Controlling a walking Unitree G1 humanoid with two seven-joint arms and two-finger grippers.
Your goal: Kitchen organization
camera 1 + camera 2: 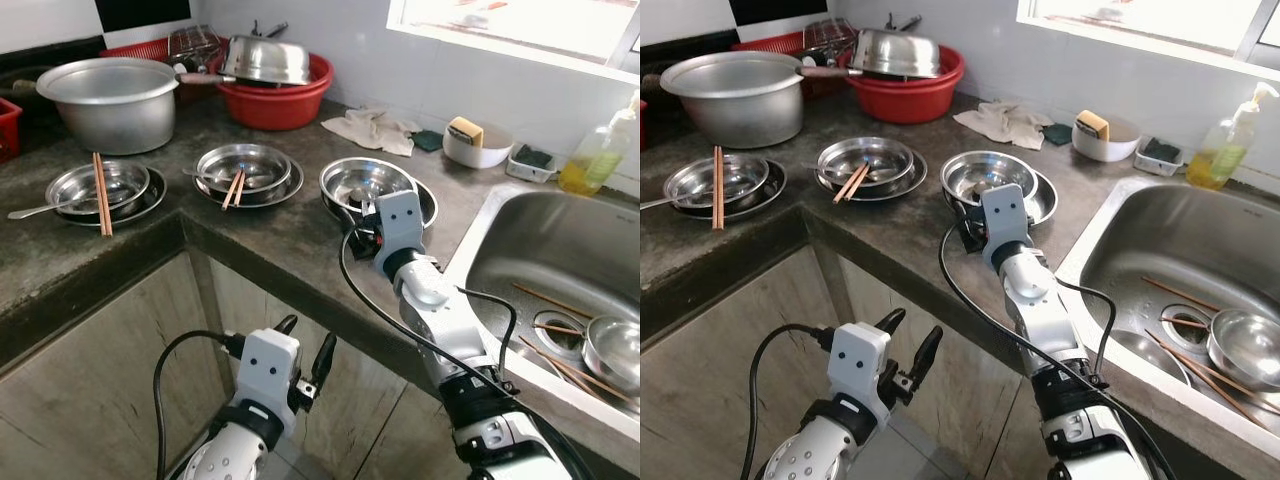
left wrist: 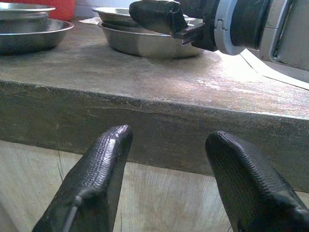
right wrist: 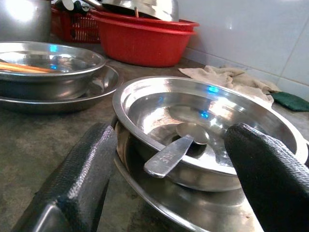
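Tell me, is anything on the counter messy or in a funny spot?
A little. A crumpled cloth lies bunched by the wall. A steel bowl sits tipped inside the red basin. A spoon is left in the bowl that the right gripper reaches with open jaws.

Right arm (image 1: 440, 310) extended, fingers (image 3: 77, 183) spread; left gripper (image 1: 305, 360) low, parted.

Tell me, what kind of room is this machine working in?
Most likely a home kitchen: a stone counter carries used steel bowls and a big pot, with a steel sink and a soap bottle alongside.
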